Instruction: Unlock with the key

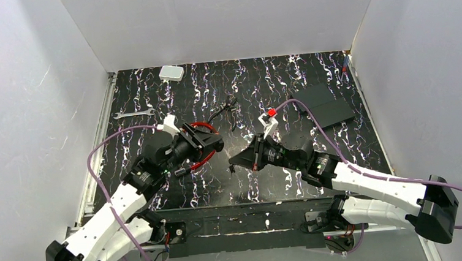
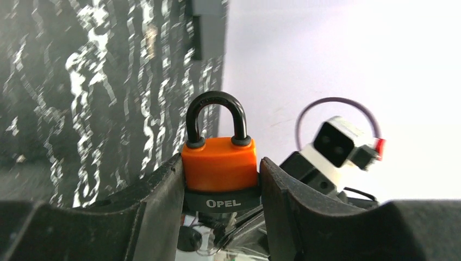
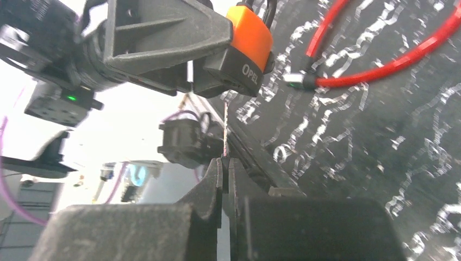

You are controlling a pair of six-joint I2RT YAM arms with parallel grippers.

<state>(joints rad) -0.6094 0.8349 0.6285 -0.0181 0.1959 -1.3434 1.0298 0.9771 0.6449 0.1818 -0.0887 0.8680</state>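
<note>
One key (image 3: 225,130), blade along right fingers (image 3: 213,187), toward padlock (image 3: 247,49)

Top external: mounted high behind the arm bases (image 1: 174,231), tilted down; the whole worktop (image 1: 262,85) is framed from a distance. Left wrist: set just behind the left fingers (image 2: 157,201), aimed along them, very close on the orange padlock (image 2: 219,163); the right arm's white camera housing (image 2: 337,142) is caught beyond. Right wrist: held above the worktop behind the right fingers (image 3: 209,190), tilted downward, close. Padlock is shared by both wrist views, red cable loop (image 3: 348,79) by top and right wrist.
</note>
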